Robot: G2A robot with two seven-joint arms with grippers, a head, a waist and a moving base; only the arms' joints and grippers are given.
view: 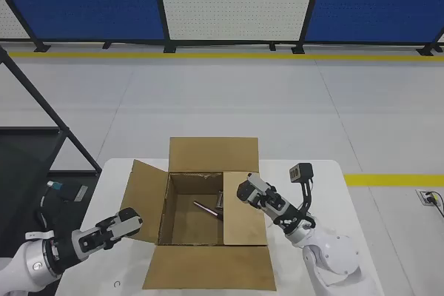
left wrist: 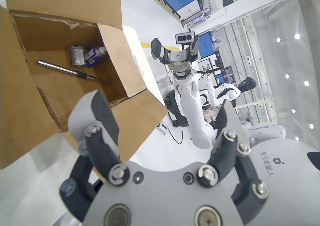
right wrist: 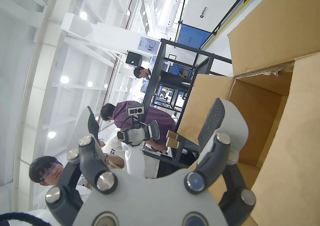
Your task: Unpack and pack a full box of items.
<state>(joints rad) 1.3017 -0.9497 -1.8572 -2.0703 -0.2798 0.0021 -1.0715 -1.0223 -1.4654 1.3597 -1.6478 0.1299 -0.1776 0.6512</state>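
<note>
Blue and white partition panels [view: 89, 18] close off a pale floor [view: 281, 96] in the top view. Nearer to us, a white table [view: 277, 172] carries the cardboard box [view: 213, 153], which has three flaps folded outward and the right one leaning inward over the opening. On the box's floor we see a metal rod [view: 206, 208] lying slantwise, with a grey metal part [view: 220, 198] just beside it towards the far wall. The left gripper [view: 127, 222] hovers over the table just outside one side flap of the box. The right gripper [view: 246, 189] hangs above the opposite side flap, at the box's rim.

From the left wrist we look across the box. The left gripper [left wrist: 162, 101] has its fingers spread wide with nothing between them, near the box's front corner. Inside the box, the metal rod [left wrist: 62, 70] lies near the middle. The grey metal part [left wrist: 76, 58] and a blue can [left wrist: 95, 54] touch each other against the far wall.

From the right wrist, the right gripper [right wrist: 153, 109] is likewise spread apart and empty. One finger [right wrist: 212, 121] sits over the box's side flap, and the box's bare inner walls [right wrist: 260, 101] show beyond it.
</note>
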